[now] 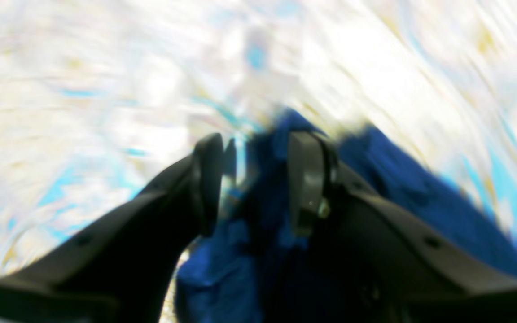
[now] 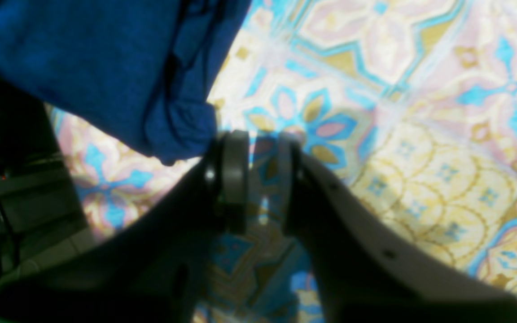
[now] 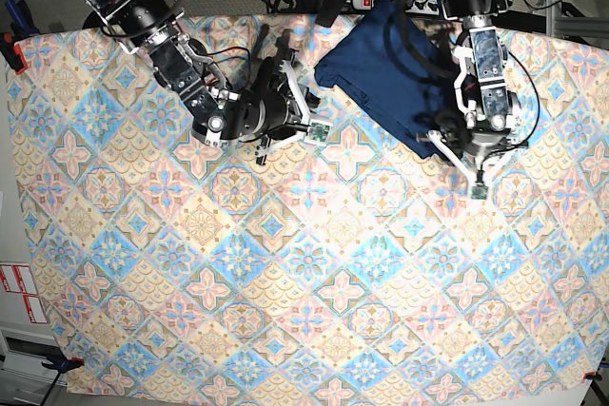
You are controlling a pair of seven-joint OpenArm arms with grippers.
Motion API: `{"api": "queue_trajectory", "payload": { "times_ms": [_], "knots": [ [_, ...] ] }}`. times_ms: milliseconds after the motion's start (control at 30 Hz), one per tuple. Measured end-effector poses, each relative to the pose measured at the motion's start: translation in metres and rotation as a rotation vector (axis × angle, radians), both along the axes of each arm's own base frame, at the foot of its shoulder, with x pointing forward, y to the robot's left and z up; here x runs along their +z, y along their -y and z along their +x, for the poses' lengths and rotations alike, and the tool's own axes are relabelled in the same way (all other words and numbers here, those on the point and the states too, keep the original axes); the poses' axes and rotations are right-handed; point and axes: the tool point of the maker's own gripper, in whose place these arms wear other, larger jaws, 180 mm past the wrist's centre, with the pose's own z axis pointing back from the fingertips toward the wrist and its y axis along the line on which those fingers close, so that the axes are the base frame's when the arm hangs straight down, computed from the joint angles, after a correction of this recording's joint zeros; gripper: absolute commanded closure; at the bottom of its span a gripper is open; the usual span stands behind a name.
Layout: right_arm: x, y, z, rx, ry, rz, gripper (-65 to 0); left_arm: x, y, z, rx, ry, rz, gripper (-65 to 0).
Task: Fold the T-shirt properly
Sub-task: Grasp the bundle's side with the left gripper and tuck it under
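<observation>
The T-shirt lies bunched at the far edge of the patterned tablecloth, between the two arms. The left gripper is part open above the blue fabric at the shirt's near end; that wrist view is heavily blurred, but the fingers stand apart. The right gripper stands just beside the shirt's other edge, jaws slightly parted, holding nothing.
</observation>
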Motion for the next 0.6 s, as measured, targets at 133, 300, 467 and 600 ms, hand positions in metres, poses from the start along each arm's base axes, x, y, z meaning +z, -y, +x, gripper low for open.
{"api": "queue_trajectory", "payload": {
  "times_ms": [133, 300, 467, 600],
  "knots": [
    [0.009, -0.005, 0.002, 0.011, 0.027, 0.017, -11.0, 0.017, -0.007, -0.003, 0.046, 0.042, 0.017, -22.6],
    [0.018, -0.011, 0.003, 0.024, 0.052, 0.032, -11.0, 0.067, -0.003, -0.023, 0.008, 0.167, 0.073, -23.1],
    [0.02, -0.012, 0.004, 0.025, 0.056, 0.041, -11.0, 0.053, 0.002, -0.088, -0.018, 0.054, 0.09, -23.3],
    [0.02, -0.014, 0.004, 0.023, 0.051, 0.045, -10.9, 0.03, 0.0, -0.139, -0.021, -0.08, 0.095, -22.9]
  ]
}}
